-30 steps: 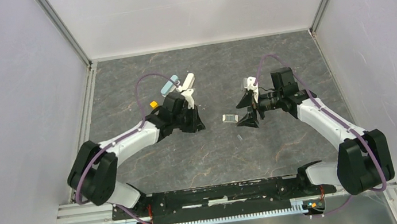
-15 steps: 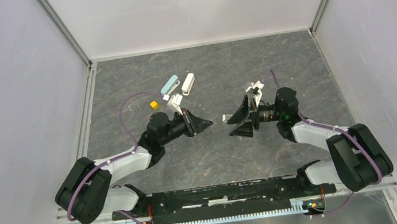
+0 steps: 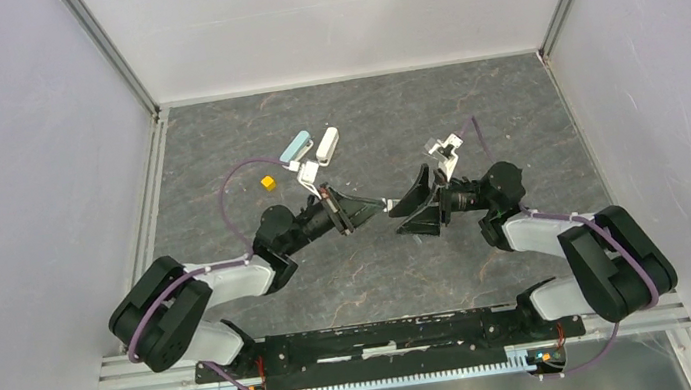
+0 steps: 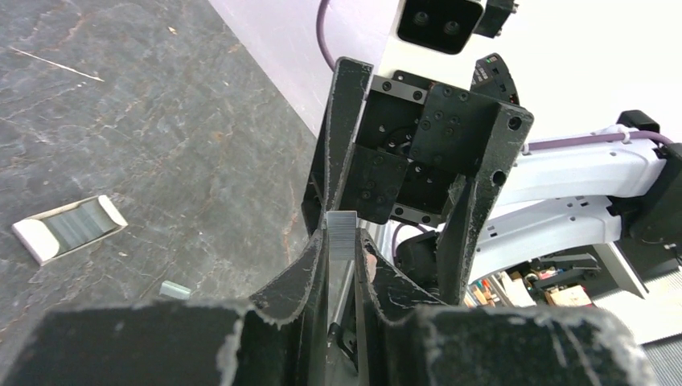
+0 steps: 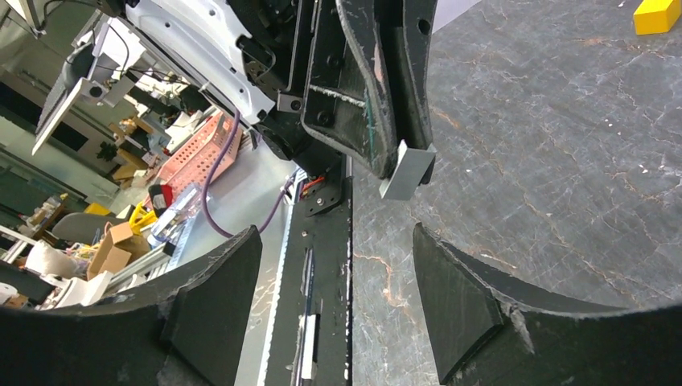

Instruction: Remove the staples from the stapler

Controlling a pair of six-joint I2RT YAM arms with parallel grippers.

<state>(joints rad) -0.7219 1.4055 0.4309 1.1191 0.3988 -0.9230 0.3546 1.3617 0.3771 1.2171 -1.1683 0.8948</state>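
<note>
My left fingers (image 4: 310, 265) clamp the staples (image 4: 343, 229) clear of the stapler (image 4: 68, 228) — likely a handover; my right fingers (image 5: 217, 281) gape.

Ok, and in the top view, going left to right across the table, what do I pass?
Yellow cube → teal stapler → white stapler → left gripper, shut on the staples → right gripper, open. The mini stapler is left out: its place there is unclear.
</note>
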